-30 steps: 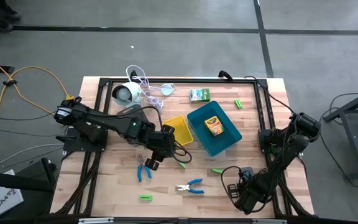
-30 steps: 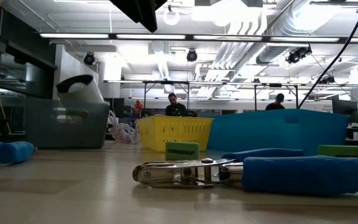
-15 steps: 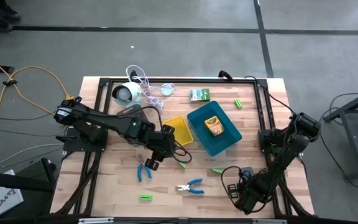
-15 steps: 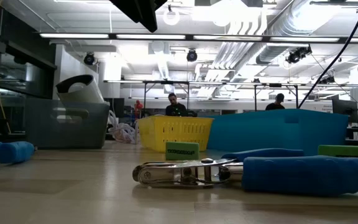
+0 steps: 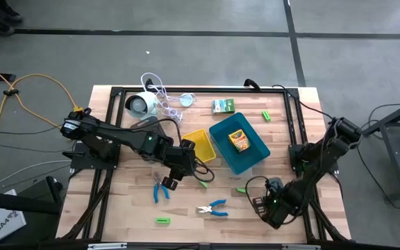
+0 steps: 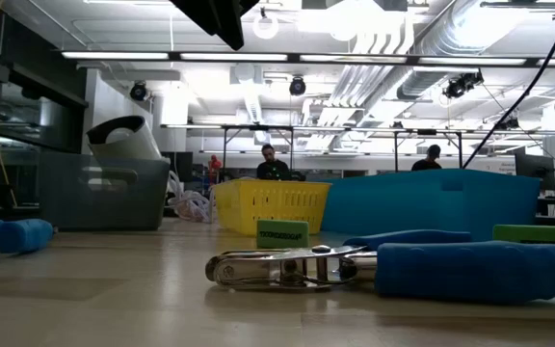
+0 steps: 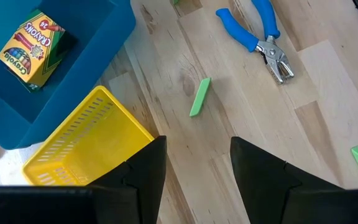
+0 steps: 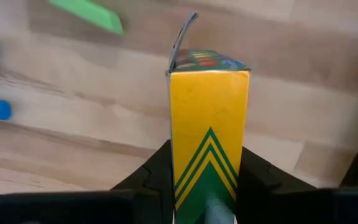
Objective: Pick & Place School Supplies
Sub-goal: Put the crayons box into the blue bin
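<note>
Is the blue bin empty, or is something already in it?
Not empty. The blue bin holds one yellow crayon box, lying flat on its floor; the left wrist view shows the same box inside it.

arms: 2, dark, jointed | cables: black loops | left claw [image 7: 194, 168]: matte black fingers

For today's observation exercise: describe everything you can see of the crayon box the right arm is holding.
The crayon box is a yellow-orange cardboard pack with green chevron stripes towards its lower end. Its top flap stands open, and coloured crayon tips show inside. It is upright between the two dark fingers of the right hand, which press on its two sides, above the wooden table.
</note>
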`<act>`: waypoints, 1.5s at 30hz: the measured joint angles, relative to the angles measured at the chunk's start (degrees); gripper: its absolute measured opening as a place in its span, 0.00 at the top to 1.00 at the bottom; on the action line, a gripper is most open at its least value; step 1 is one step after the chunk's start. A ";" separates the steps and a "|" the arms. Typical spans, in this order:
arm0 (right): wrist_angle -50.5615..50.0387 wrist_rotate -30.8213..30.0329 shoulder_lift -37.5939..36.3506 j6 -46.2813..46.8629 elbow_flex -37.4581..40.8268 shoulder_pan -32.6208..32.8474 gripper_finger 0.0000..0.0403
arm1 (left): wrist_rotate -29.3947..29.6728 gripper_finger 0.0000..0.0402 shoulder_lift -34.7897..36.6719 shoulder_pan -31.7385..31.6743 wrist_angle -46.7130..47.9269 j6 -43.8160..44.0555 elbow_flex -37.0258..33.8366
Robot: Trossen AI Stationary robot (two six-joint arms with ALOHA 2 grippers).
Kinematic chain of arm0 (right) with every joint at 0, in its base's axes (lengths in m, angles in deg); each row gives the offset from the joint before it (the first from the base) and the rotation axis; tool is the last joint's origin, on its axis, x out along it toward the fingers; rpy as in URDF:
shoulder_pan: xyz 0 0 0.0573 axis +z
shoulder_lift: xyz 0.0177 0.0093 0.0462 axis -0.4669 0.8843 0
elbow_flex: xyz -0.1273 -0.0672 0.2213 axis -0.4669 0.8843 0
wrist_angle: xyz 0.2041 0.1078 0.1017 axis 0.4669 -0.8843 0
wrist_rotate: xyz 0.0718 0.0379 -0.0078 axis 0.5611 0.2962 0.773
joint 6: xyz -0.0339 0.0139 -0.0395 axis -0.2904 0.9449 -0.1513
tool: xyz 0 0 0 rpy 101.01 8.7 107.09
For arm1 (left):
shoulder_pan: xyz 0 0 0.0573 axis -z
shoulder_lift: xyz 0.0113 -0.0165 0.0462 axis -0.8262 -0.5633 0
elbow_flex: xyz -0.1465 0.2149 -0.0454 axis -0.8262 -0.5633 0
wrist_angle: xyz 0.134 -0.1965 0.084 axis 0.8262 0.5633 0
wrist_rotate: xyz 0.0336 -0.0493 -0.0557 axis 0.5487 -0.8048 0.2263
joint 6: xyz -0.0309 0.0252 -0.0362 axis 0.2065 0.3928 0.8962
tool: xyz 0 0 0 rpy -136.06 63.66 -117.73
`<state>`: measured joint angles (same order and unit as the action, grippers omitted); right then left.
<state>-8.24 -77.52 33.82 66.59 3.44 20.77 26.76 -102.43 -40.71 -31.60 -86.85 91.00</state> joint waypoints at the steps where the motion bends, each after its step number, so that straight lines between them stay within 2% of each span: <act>1: -0.68 -0.28 -0.60 -0.96 -0.02 -0.71 0.75 | 0.02 0.58 0.00 0.00 0.02 0.00 0.00; 10: -3.92 -0.81 -5.75 -15.33 -0.02 -9.43 0.75 | 0.02 0.58 0.00 0.02 0.02 -0.47 -0.01; 26: -3.29 -14.36 -16.01 -44.91 -0.02 -29.54 0.75 | 0.02 0.58 0.00 0.02 0.02 -0.61 -0.01; 32: -0.59 -14.73 -14.61 -57.96 -0.04 -37.94 0.75 | 0.02 0.58 0.00 0.02 0.02 -0.57 -0.02; 37: 4.43 -12.51 -11.82 -68.71 -0.07 -45.06 0.75 | 0.02 0.58 0.00 0.02 0.04 -0.54 -0.02; 45: 6.84 -7.25 -5.52 -78.27 -0.11 -52.79 0.75 | 0.02 0.58 0.02 0.01 0.07 -0.35 -0.02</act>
<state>-1.40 -84.77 28.30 -11.68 3.33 -32.02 26.78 -102.42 -40.70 -31.54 -87.20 90.98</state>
